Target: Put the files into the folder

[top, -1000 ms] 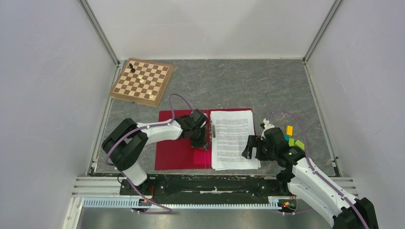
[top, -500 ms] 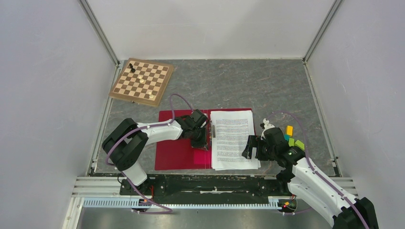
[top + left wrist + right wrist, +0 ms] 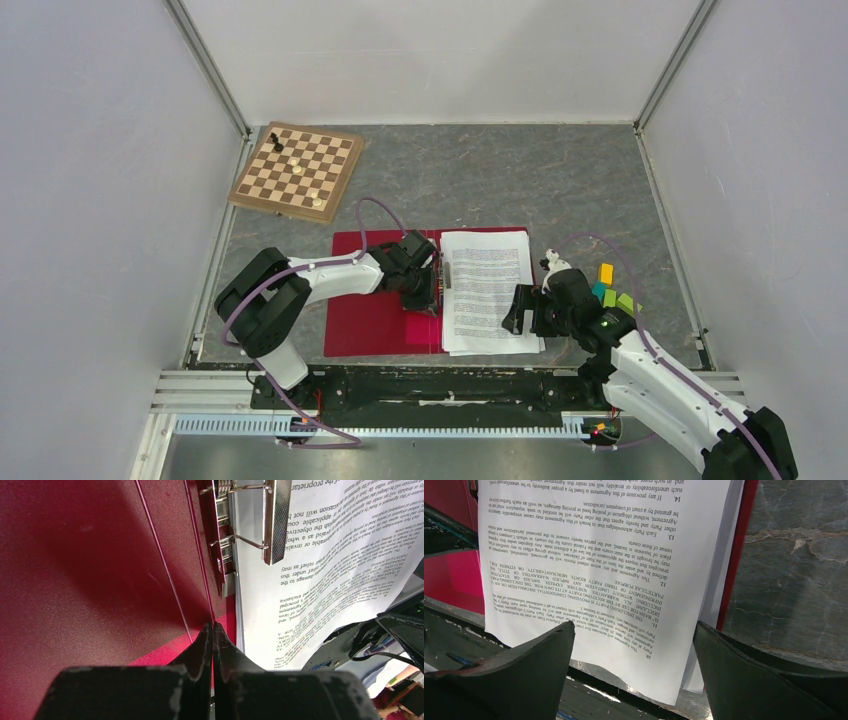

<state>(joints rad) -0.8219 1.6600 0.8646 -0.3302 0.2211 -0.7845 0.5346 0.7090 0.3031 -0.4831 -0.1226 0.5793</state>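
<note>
My right hand (image 3: 518,310) hangs wide open at the near edge of the files (image 3: 487,290). They lie on the open folder (image 3: 375,300), low centre. My left hand (image 3: 420,290), shut on nothing, rests by the spine. I judge clamping and closing remain. Beyond are the grey counter (image 3: 520,175), a chessboard (image 3: 297,170) upper left, and white walls.

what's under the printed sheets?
The open red folder: its edge shows as a strip beside the files. Another white sheet peeks out below the top page. The folder's surface beneath is covered.
</note>
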